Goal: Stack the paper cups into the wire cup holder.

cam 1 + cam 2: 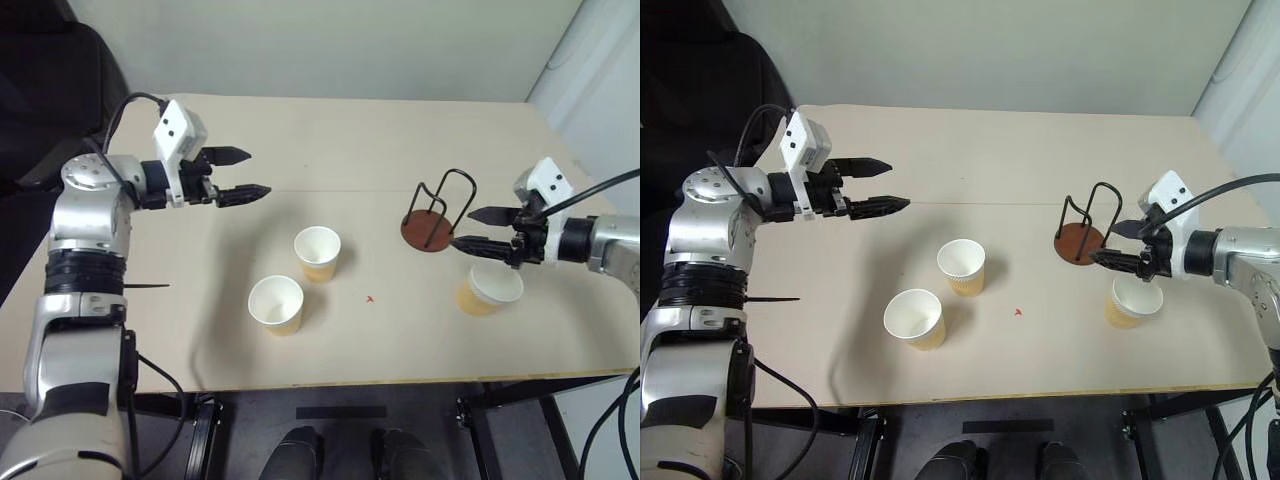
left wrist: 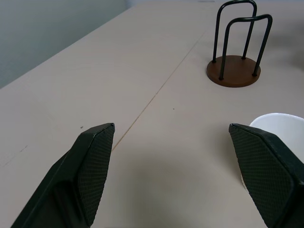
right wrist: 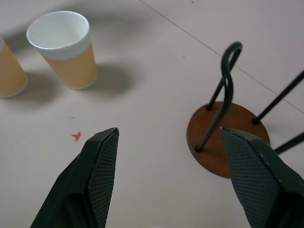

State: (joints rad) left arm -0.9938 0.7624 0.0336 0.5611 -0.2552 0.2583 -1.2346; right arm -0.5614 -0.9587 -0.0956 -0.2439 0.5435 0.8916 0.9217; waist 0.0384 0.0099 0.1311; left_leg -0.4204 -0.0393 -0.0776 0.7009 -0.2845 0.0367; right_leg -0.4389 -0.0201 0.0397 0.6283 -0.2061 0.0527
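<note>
Three paper cups stand upright on the table: one (image 1: pixel 317 254) and another (image 1: pixel 276 304) near the middle, the third (image 1: pixel 488 288) at the right. Behind the right cup stands the wire cup holder (image 1: pixel 437 215), its brown disc base bare between the black loops. My right gripper (image 1: pixel 463 228) hovers open just above the right cup and beside the holder, with nothing between its fingers. In the right wrist view the holder (image 3: pixel 228 142) lies close ahead and a middle cup (image 3: pixel 66 47) farther off. Over the left side of the table my left gripper (image 1: pixel 258 172) is open and empty, pointing toward the holder (image 2: pixel 233 71).
The pale table (image 1: pixel 350 140) has a thin seam running across it and a small red mark (image 1: pixel 370 298) to the right of the middle cups. A black chair (image 1: pixel 50 90) stands off the table's far left corner. The table's front edge (image 1: pixel 400 380) is near.
</note>
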